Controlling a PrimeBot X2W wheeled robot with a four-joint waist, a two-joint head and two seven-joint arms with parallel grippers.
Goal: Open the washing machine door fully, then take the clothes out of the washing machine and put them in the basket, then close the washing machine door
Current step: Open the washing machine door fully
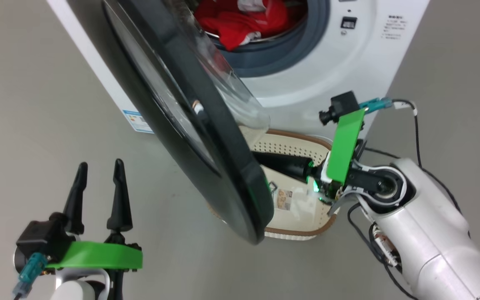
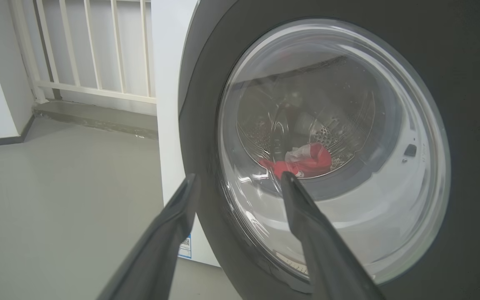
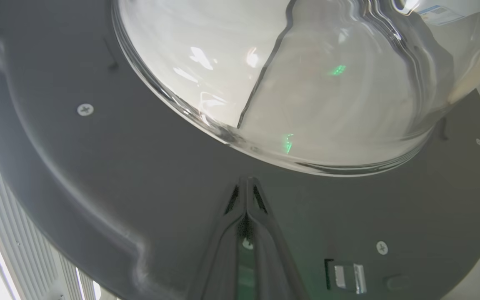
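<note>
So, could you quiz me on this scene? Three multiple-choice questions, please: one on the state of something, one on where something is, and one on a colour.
1. The washing machine door is:
A. shut tight
B. partly open
C. taken off its hinges

2. The clothes lie:
A. on top of the machine
B. draped over the door
C. inside the washing machine

3. The clothes are mostly:
A. blue
B. red
C. yellow

Answers:
1 B: the door's black rim stands swung away from the white front, so the drum opening shows behind it.
2 C: the heap sits in the drum, behind the grey gasket ring.
3 B: the fabric is bright red with a few white patches.
</note>
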